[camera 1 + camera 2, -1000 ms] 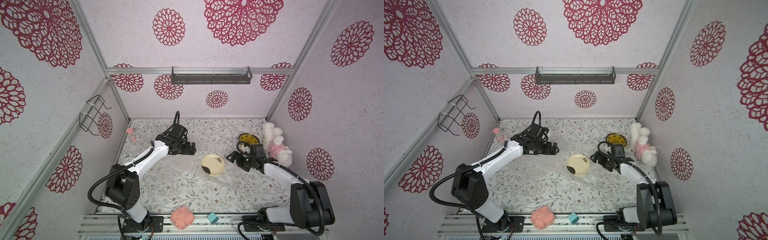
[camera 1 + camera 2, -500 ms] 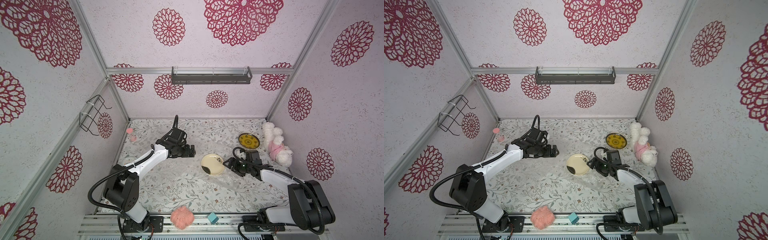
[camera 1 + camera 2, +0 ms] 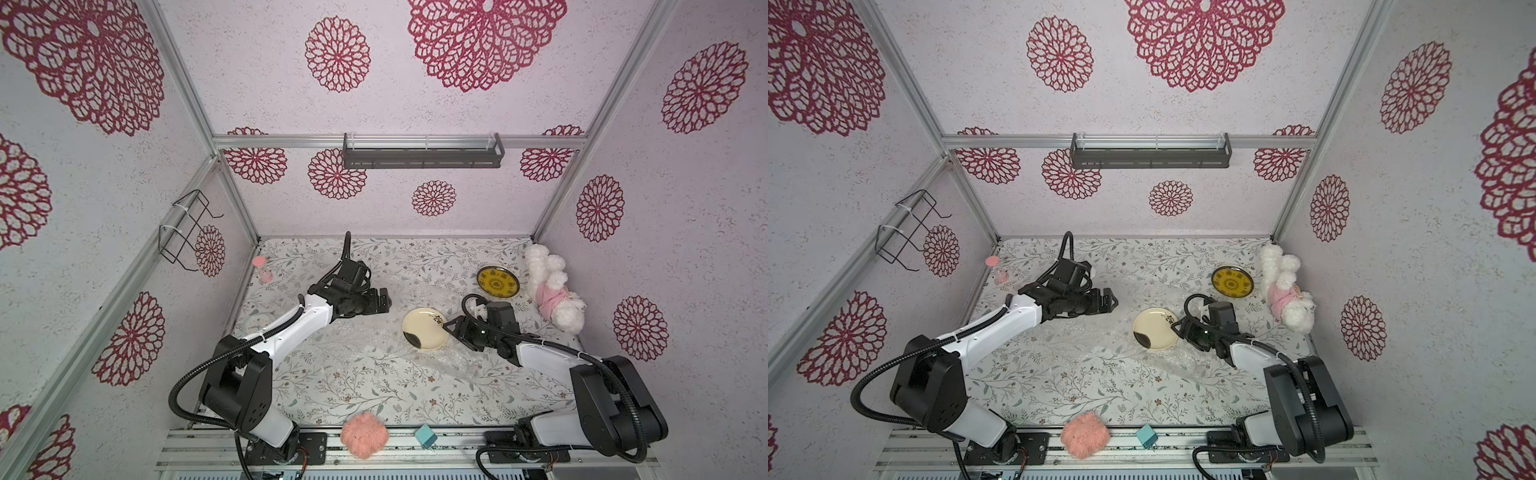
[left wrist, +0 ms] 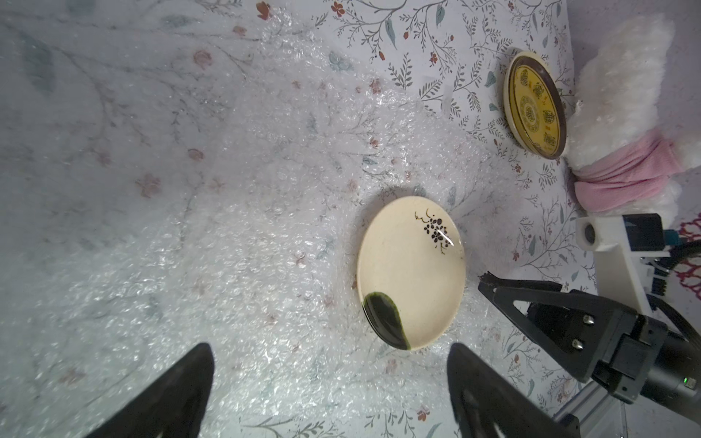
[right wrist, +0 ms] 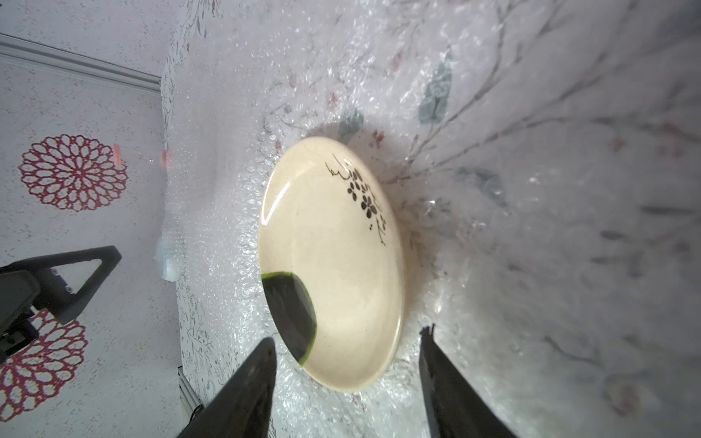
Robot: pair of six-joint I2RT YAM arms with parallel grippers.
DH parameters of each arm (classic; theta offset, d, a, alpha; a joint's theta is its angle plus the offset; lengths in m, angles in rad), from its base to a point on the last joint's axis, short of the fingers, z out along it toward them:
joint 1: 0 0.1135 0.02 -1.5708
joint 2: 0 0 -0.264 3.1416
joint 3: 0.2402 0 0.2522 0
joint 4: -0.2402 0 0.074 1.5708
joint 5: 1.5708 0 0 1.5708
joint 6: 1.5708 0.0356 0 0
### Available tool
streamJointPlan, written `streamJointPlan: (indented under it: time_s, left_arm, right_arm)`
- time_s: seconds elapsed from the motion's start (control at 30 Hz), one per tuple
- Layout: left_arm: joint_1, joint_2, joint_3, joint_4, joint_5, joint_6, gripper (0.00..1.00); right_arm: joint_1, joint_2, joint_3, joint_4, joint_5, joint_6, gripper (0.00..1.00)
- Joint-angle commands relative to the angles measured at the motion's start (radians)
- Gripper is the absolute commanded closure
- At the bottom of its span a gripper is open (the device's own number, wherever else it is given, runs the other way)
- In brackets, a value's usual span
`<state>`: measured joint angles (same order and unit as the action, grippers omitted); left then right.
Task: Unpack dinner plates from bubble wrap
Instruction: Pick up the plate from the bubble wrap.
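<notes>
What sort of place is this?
Probably a staged robot test booth: wallpapered panels in a metal frame, a left arm and right arm bolted to a front rail, props like a plush toy.

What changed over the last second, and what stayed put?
The right gripper moved from near the yellow patterned plate to the cream round plate with dark motifs, jaws astride its rim, not clamped. The left gripper, both plates and clear bubble wrap stayed put.

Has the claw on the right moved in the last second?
Yes. The right gripper has slid away from the yellow plate toward the cream plate, and now sits right beside its edge.
</notes>
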<state>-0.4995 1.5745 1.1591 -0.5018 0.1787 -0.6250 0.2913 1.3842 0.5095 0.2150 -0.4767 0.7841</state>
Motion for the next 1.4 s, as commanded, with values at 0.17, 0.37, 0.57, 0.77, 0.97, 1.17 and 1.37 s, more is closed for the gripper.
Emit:
streamJointPlan:
  time_s: [0.17,0.37,0.57,0.77,0.97,1.17,1.37]
  left_arm:
    - [-0.006,-0.025,-0.006,0.038,0.005,-0.024,0.03]
    - [-0.006,-0.025,-0.013,0.044,0.009,-0.026,0.03]
    - [-0.005,-0.031,-0.019,0.045,0.007,-0.028,0.03]
    - [-0.006,-0.033,-0.027,0.049,0.006,-0.028,0.03]
    - [-0.006,-0.037,-0.029,0.047,0.005,-0.031,0.02]
    - [-0.006,-0.060,-0.052,0.061,-0.002,-0.040,0.03]
    - [-0.005,-0.068,-0.065,0.060,0.001,-0.038,0.03]
  right_arm:
    - [0.027,0.039,-0.014,0.080,0.020,0.047,0.41]
    - [0.037,0.056,-0.018,0.104,0.037,0.065,0.41]
    - [0.048,0.089,-0.023,0.135,0.049,0.084,0.45]
    - [0.054,0.109,-0.020,0.169,0.040,0.100,0.51]
    - [0.063,0.130,-0.020,0.198,0.050,0.115,0.57]
    - [0.068,0.164,-0.026,0.217,0.070,0.121,0.61]
    - [0.071,0.199,-0.053,0.281,0.093,0.147,0.66]
